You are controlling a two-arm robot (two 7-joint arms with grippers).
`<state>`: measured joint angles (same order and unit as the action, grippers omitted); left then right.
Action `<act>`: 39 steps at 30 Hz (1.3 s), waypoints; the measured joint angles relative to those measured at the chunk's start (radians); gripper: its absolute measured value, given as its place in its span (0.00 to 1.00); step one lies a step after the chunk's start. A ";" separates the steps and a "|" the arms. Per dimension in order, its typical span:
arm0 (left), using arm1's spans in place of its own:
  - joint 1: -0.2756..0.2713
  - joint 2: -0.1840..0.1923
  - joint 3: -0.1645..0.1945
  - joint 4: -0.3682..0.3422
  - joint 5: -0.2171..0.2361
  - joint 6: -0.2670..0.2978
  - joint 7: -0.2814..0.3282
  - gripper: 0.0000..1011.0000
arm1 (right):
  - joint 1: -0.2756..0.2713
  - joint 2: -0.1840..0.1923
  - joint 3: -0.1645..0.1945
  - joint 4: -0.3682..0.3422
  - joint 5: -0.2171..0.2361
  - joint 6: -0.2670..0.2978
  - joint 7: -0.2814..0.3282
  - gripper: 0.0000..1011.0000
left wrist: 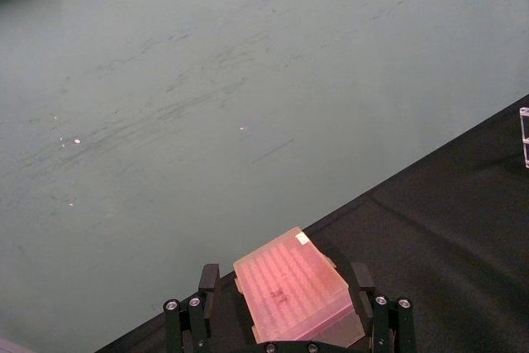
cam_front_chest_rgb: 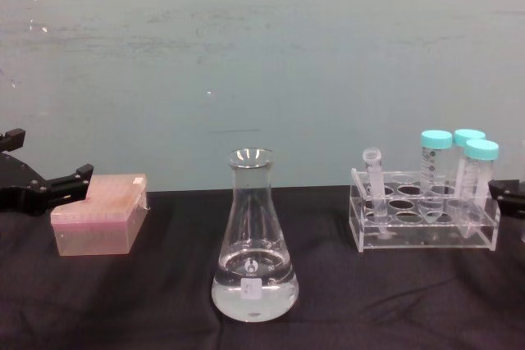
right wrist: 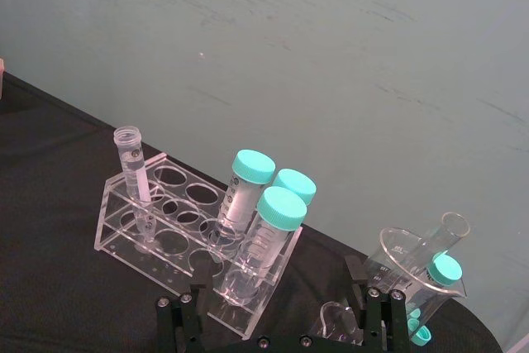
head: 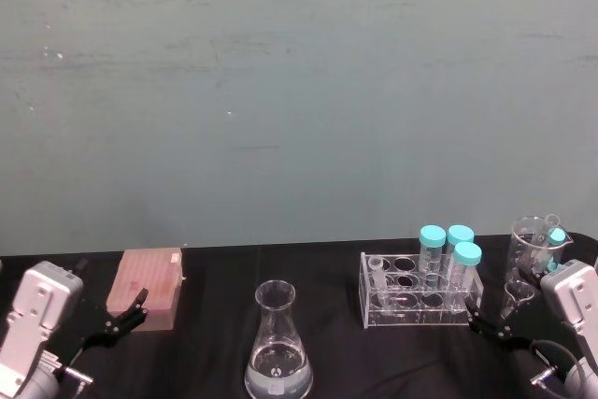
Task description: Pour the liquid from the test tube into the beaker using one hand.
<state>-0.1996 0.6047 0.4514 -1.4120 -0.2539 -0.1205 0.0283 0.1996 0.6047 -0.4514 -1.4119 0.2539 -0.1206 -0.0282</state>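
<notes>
Found test tube (cam_front_chest_rgb: 376, 186) in clear rack (cam_front_chest_rgb: 426, 238), ungrasped. Noted right claw (head: 486, 322) wide beside rack, left claw (head: 126, 315) wide by pink box (head: 149, 282). Judged pour into conical flask (cam_front_chest_rgb: 253, 235) undone.

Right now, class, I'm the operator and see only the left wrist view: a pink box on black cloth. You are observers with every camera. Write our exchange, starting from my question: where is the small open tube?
Observer: The small tube stands in the left end of a clear rack, right of centre.
Operator: Where do I pour?
Observer: A glass flask stands mid-table, with some clear liquid at its bottom.
Operator: Which arm is nearer the tube?
Observer: The right gripper, open, by the rack's right end; the left gripper is open too, over by the pink box.
</notes>
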 joint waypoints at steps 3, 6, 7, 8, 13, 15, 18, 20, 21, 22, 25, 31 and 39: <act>0.000 0.000 0.000 0.000 0.000 0.000 0.000 0.99 | 0.000 0.000 0.000 0.000 0.000 0.000 0.000 0.99; 0.000 0.000 0.000 0.000 0.000 0.000 0.000 0.99 | 0.000 0.000 0.000 0.000 0.000 0.000 0.000 0.99; 0.000 0.000 0.000 0.000 0.000 0.000 0.000 0.99 | 0.000 0.000 0.000 0.000 0.000 0.000 0.000 0.99; 0.000 0.000 0.000 0.000 0.000 0.000 0.000 0.99 | 0.000 0.000 0.000 0.000 0.000 0.000 0.000 0.99; 0.000 0.000 0.000 0.000 0.000 0.000 0.000 0.99 | 0.000 0.000 0.000 0.000 0.000 0.000 0.000 0.99; 0.000 0.000 0.000 0.000 0.000 0.000 0.000 0.99 | 0.000 0.000 0.000 0.000 0.000 0.000 0.000 0.99; 0.000 0.000 0.000 0.000 0.000 0.000 0.000 0.99 | 0.000 0.000 0.000 0.000 0.000 0.000 0.000 0.99; 0.000 0.000 0.000 0.000 0.000 0.000 0.000 0.99 | 0.000 0.000 0.000 0.000 0.000 0.000 0.000 0.99; 0.000 0.000 0.000 0.000 0.000 0.000 0.000 0.99 | 0.000 0.000 0.000 0.000 0.000 0.000 0.000 0.99; 0.000 0.000 0.000 0.000 0.000 0.000 0.000 0.99 | 0.000 0.000 0.000 0.000 0.000 0.000 0.000 0.99; 0.000 0.000 0.000 0.000 0.000 0.000 0.000 0.99 | 0.000 0.000 0.000 0.000 0.000 0.000 0.000 0.99; 0.000 0.000 0.000 0.000 0.000 0.000 0.000 0.99 | 0.000 0.000 0.000 0.000 0.000 0.000 0.000 0.99; 0.000 0.000 0.000 0.000 0.000 0.000 0.000 0.99 | 0.000 0.000 0.000 0.000 0.000 0.000 0.000 0.99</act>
<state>-0.1995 0.6047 0.4514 -1.4120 -0.2539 -0.1205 0.0283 0.1995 0.6047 -0.4514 -1.4119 0.2539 -0.1206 -0.0283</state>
